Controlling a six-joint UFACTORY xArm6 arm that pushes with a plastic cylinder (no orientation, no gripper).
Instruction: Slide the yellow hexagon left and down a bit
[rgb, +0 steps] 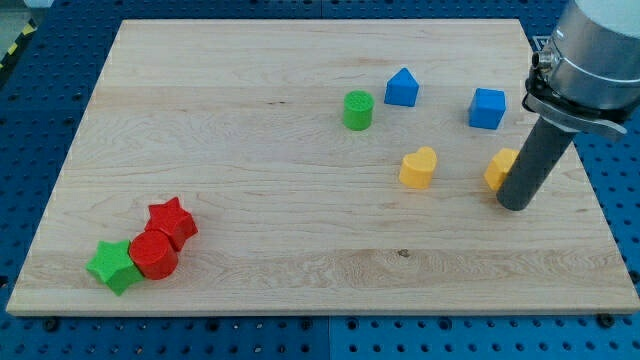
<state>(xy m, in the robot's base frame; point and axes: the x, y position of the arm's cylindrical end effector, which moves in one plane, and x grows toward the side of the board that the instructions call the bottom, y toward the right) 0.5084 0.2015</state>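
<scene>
At the view's bottom left of the wooden tabletop (300, 250), nearest the lower edge, three blocks sit bunched together: a green star (113, 266), a red cylinder-like block (153, 254) touching it on its right, and a red star (172, 221) just above and touching the red one. The wide middle stretch of board lies between this cluster and the other blocks, which are well apart from it on the view's right. There my tip (515, 205) rests on the board at the end of a dark rod that hangs from the grey arm in the view's top right corner. The arm carries no fingers, only this rod, so nothing here can spread apart or clamp. The yellow hexagon (499, 168) sits right against the rod's left side, partly hidden behind it, so its shape is only partly readable; the tip is at its lower right, touching or nearly so. To the hexagon's left, near but apart, lies a yellow heart (418, 168). Farther up the board, a green cylinder (358, 110) stands left of the heart's line, a blue block with a peaked top (402, 88) sits just right of and above it, and a blue cube (487, 108) lies above the hexagon, close to the arm.
</scene>
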